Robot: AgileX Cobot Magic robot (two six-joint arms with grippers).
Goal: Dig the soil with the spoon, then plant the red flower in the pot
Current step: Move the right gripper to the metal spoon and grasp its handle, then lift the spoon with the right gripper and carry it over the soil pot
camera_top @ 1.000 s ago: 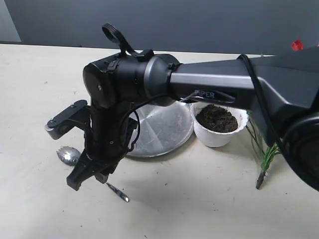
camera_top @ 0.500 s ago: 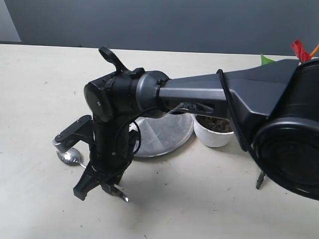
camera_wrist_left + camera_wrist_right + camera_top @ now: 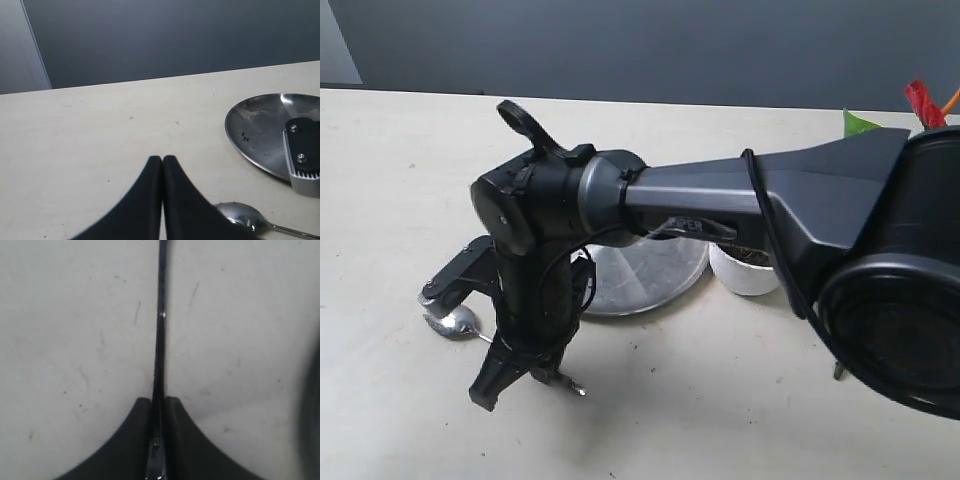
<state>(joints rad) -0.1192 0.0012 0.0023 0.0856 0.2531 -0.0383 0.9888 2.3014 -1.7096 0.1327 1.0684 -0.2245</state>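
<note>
The spoon [image 3: 453,322] lies on the table left of the steel plate [image 3: 650,275]; its bowl also shows in the left wrist view [image 3: 240,216]. My right gripper [image 3: 538,372] reaches across and points down, shut on the spoon's thin handle [image 3: 161,315], which runs between its fingertips [image 3: 159,402]. My left gripper [image 3: 162,159] is shut and empty, held well above the table. The arm hides most of the white pot [image 3: 745,272], leaving only a sliver of soil [image 3: 752,256]. One red bloom of the red flower [image 3: 923,100] peeks out at the far right.
The right arm [image 3: 740,195] spans the middle of the exterior view and blocks the pot and plant. A grey part of the right wrist [image 3: 302,160] sits over the plate's rim [image 3: 250,150]. Bare table lies to the left and front.
The right arm has sunk and shifted a little left, covering more of the pot. Its gripper has come down round the spoon's handle, and the spoon's bowl has slid slightly.
</note>
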